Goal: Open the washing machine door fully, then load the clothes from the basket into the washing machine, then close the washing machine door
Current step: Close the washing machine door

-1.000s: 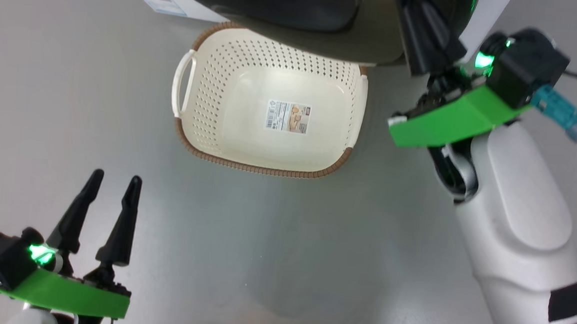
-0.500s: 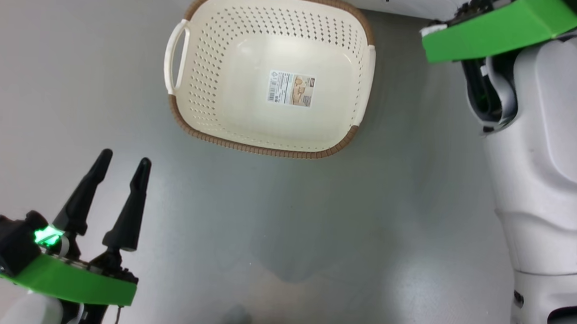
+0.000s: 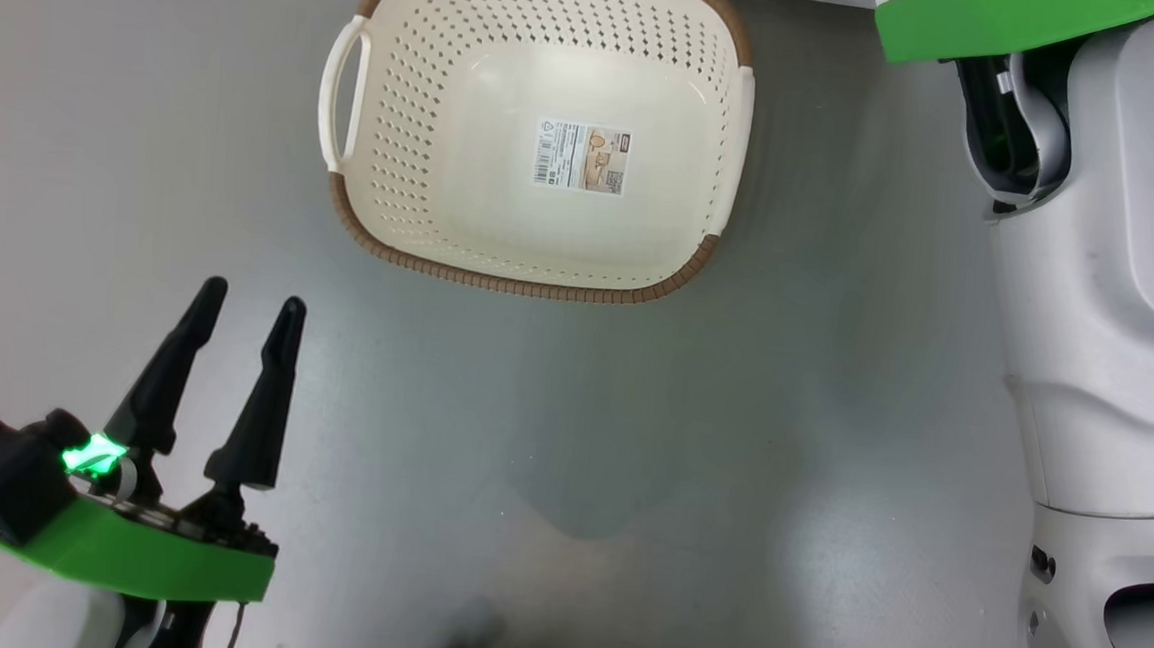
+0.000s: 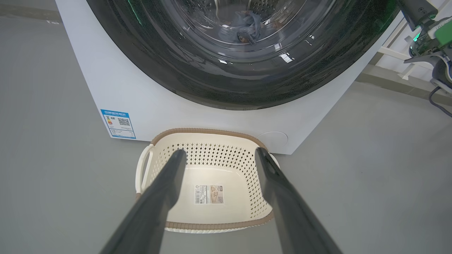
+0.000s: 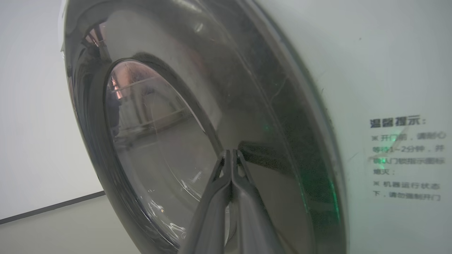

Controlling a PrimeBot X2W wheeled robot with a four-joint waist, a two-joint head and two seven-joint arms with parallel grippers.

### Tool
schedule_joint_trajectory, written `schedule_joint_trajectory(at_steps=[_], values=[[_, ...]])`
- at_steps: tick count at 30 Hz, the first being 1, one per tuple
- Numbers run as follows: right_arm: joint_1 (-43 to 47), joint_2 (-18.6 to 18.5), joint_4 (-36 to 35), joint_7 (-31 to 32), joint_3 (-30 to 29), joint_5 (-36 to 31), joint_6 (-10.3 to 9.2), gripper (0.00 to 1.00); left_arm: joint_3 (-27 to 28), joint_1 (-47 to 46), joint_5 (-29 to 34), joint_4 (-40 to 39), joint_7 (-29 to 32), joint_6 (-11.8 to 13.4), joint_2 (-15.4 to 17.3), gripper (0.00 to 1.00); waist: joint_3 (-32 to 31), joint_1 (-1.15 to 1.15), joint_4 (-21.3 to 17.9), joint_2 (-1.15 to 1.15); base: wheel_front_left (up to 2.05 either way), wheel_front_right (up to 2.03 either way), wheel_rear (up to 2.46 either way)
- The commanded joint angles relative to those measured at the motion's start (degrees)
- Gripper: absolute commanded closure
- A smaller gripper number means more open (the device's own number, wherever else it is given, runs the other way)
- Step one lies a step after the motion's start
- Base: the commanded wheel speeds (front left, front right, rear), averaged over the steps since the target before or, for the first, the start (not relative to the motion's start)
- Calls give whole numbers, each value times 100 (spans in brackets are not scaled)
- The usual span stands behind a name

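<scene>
Head view: the left gripper (image 3: pixel 253 296) sits at the lower left of the frame. Its two dark fingers point up and slightly right, spread apart with nothing between them, over the grey floor (image 3: pixel 628 467). At the right edge the right arm's pale forearm (image 3: pixel 1123 247) runs up to a green plate (image 3: pixel 1006 25) that the top edge cuts off.

In the right wrist view the right gripper (image 5: pixel 231 152) rises from the bottom centre with its fingers pressed tight together and nothing between them. Its tips lie over the glossy black rim of the washing machine door (image 5: pixel 268 123). Whether they touch it cannot be told.

The left wrist view frames the basket (image 4: pixel 208 131) between the parted fingers of the left gripper (image 4: pixel 220 152). The door (image 4: pixel 229 91) lies flush against the white washing machine (image 4: pixel 159 106), cropped by the top edge. Through its glass, a dim bluish bundle of clothes (image 4: pixel 247 28) shows, its print too blurred to read. A blue label (image 4: pixel 118 123) marks the machine's lower left corner.

The cream perforated basket (image 3: pixel 519 285) stands at the top centre of the head view, its brown rim cropped above, with the label sticker (image 3: pixel 581 159) on its bottom.
</scene>
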Motion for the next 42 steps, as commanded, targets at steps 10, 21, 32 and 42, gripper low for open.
schedule_joint_trajectory(at_steps=[10,21,32,42], values=[[98,115,-53,-25,338,319,-45,100,367,-32,-68,-116,-46,-17,249,0,-134,0,-160,0,0,0,0],[1131,115,-268,-25,954,553,-45,85,730,227,53,-115,-46,-17,254,0,-738,0,-477,0,0,0,0],[2534,115,-623,-25,1087,708,-45,0,1160,689,328,-41,-46,-17,179,0,-1596,0,-915,0,0,0,0],[3829,115,-987,-25,910,733,-45,0,1553,1234,681,35,-46,-17,41,0,-2322,0,-1412,0,0,0,0]])
